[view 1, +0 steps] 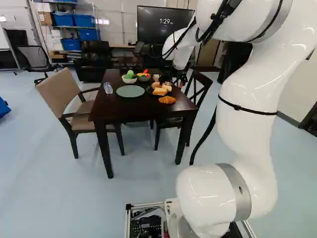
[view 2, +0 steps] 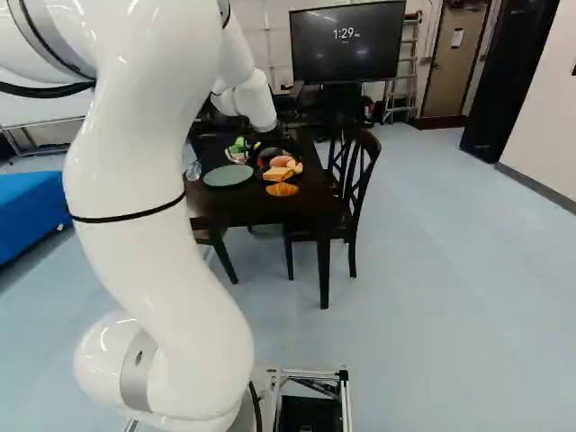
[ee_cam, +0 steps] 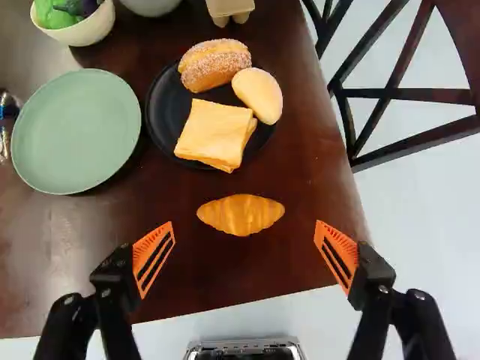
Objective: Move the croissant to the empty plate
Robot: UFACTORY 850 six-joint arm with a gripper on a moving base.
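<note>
"Table (view 1: 119, 111) sits upper middle in the left base view, right? Where's everything on it?"

"Yep. Green plate (view 1: 130, 91) is just left of the middle in that view's upper half, nothing on it. Black plate (ee_cam: 163, 118) next to it has the other bakes."

"And the gripper (ee_cam: 244, 227)?"

"Hanging over the near end, fingers spread wide, holding nothing. The croissant (ee_cam: 241, 215) is on bare wood beside the black plate, between the fingers as the wrist cam sees it. Near the centre of the right base view, a bit above."

"How's it gonna handle?"

"Light, I'd bet. Surface looks smooth and a bit shiny, so could be play food, kinda slippery. Can't tell if it's squishy or stiff, so go gentle."

"Just close on it?"

"Nah, it lies lengthwise from finger to finger, so you'd pinch the skinny tips and it might roll or pop out. I'd turn the wrist a quarter and grab across the fat middle, pads low."
</note>
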